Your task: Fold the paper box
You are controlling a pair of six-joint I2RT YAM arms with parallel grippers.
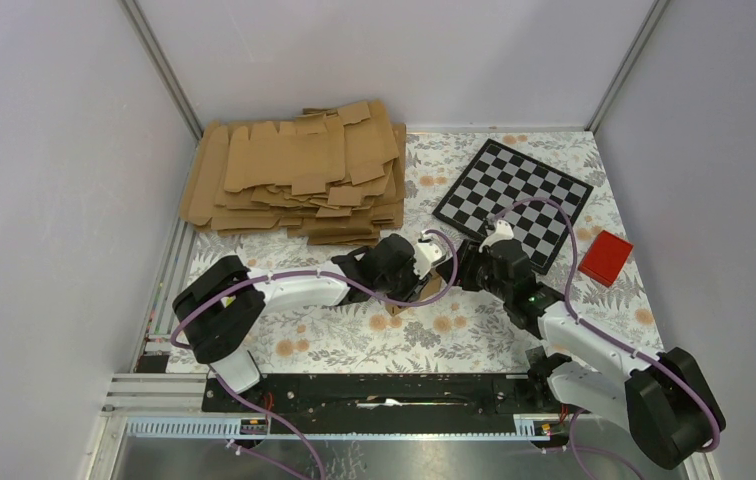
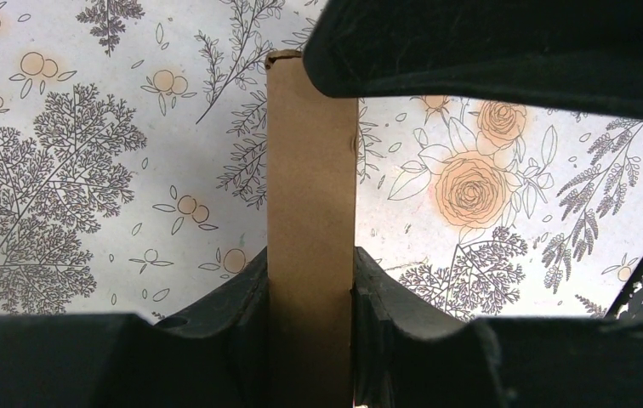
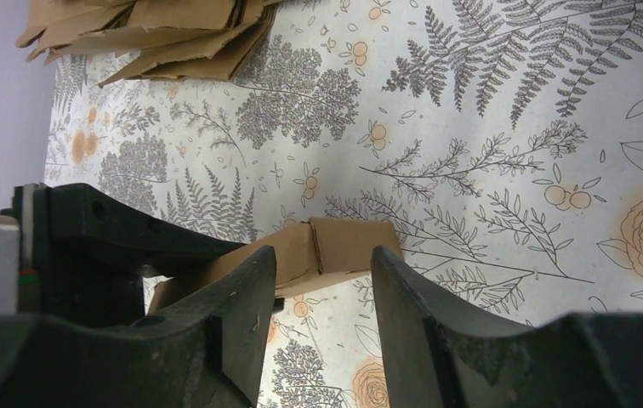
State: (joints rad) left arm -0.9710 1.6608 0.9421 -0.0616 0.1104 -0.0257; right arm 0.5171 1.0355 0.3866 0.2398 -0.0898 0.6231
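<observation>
The paper box (image 2: 311, 187) is a narrow brown cardboard piece standing straight up between my left gripper's fingers. My left gripper (image 2: 311, 285) is shut on it, both pads pressed against its sides. In the top view only a small brown part of the paper box (image 1: 431, 288) shows, at the table's middle under the left gripper (image 1: 422, 268). In the right wrist view the paper box (image 3: 344, 242) lies just beyond the fingertips, its end flap bent at a crease. My right gripper (image 3: 322, 263) is open, with the paper box and tablecloth showing between its fingers. Seen from above, the right gripper (image 1: 466, 265) faces the left one closely.
A big pile of flat cardboard blanks (image 1: 299, 175) lies at the back left, its edge also in the right wrist view as the pile (image 3: 156, 30). A checkerboard (image 1: 512, 200) sits at the back right, and a small red block (image 1: 606, 257) beside it. Grey walls enclose the table.
</observation>
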